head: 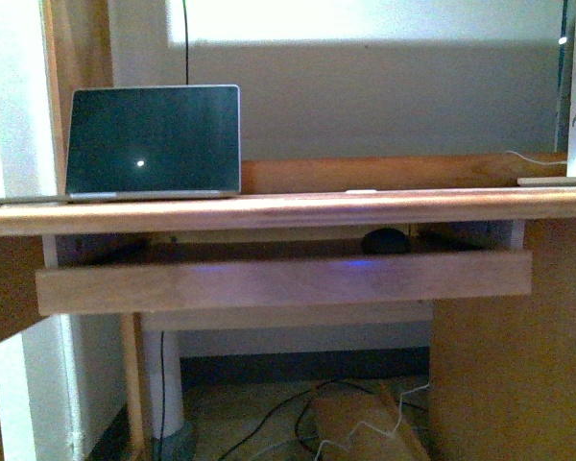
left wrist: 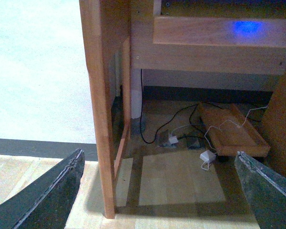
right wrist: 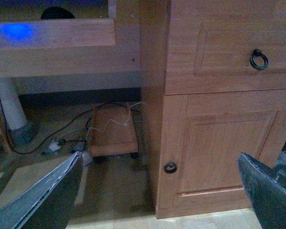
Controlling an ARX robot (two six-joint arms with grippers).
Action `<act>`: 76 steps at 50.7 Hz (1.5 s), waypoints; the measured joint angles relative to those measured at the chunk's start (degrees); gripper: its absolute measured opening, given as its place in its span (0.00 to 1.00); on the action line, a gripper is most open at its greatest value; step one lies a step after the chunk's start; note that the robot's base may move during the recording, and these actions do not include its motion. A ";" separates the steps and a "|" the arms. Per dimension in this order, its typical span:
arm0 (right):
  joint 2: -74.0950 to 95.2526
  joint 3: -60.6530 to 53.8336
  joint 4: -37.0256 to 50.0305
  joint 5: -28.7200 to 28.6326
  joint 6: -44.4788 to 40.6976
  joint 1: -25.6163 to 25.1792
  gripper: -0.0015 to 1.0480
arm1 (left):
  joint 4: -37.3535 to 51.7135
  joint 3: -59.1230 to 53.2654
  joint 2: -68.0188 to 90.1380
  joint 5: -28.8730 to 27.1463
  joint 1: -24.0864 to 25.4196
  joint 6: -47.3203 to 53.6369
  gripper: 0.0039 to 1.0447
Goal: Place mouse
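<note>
The mouse [head: 385,241] is a small dark dome lying on the pull-out tray [head: 283,281] under the desktop, right of the middle. Its top also peeks over the tray's front board as the mouse [right wrist: 57,13] in the right wrist view. My left gripper [left wrist: 157,191] is open, low near the floor beside the desk's left leg [left wrist: 97,105], with nothing between its fingers. My right gripper [right wrist: 157,195] is open too, facing the desk's cabinet door [right wrist: 224,148], far below the mouse. Neither gripper shows in the front view.
An open laptop [head: 154,141] stands on the desktop [head: 288,209] at the left. A white cable and a flat slab [head: 555,180] lie at the right. Under the desk are cables [left wrist: 171,138], a wheeled wooden board [left wrist: 233,131] and a white pipe [right wrist: 12,109]. A ring handle [right wrist: 259,59] hangs on the drawer.
</note>
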 joint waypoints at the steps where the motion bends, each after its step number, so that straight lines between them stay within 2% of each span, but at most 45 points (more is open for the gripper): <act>1: 0.00 0.00 0.00 0.04 0.02 0.00 0.93 | 0.00 0.00 0.00 0.00 0.00 0.02 0.93; 22: 0.00 0.00 0.02 0.02 0.02 0.00 0.93 | 0.00 0.00 0.00 0.02 0.00 0.00 0.93; 24: 0.00 0.00 0.02 0.02 0.02 0.00 0.93 | -2.05 0.70 0.96 1.73 0.61 -1.40 0.93; 26: 0.00 0.00 0.02 0.11 0.02 0.00 0.93 | -7.89 3.10 4.35 6.58 1.51 -5.33 0.93; 30: 0.00 0.00 0.02 0.00 0.02 0.00 0.93 | -9.38 4.81 12.61 12.22 3.87 -6.95 0.93; 33: 0.00 0.00 0.02 0.02 0.02 0.00 0.93 | -3.76 6.10 22.21 16.39 8.55 -4.85 0.93; 37: 0.00 0.00 0.02 0.02 0.02 0.00 0.93 | 3.43 7.96 31.47 19.21 12.55 -0.61 0.93; 43: 0.00 0.00 0.02 0.04 0.02 0.00 0.93 | 19.32 12.55 49.75 19.71 16.44 12.44 0.93; 50: 0.00 0.00 0.02 0.00 0.02 0.00 0.93 | 35.19 15.30 65.70 20.61 16.83 29.29 0.93; 52: 0.00 0.00 0.02 0.02 0.02 0.00 0.93 | 40.28 16.41 71.10 21.07 16.94 36.98 0.93; 58: 0.00 0.00 0.02 0.02 0.02 0.00 0.93 | 50.31 20.96 83.19 22.62 16.70 52.52 0.93; 68: 0.00 0.00 0.02 0.02 0.02 0.00 0.93 | 58.55 30.40 96.70 24.28 13.42 66.40 0.93; 76: 0.00 0.00 0.02 0.02 0.02 0.00 0.93 | 60.28 40.96 107.06 24.35 10.25 69.85 0.93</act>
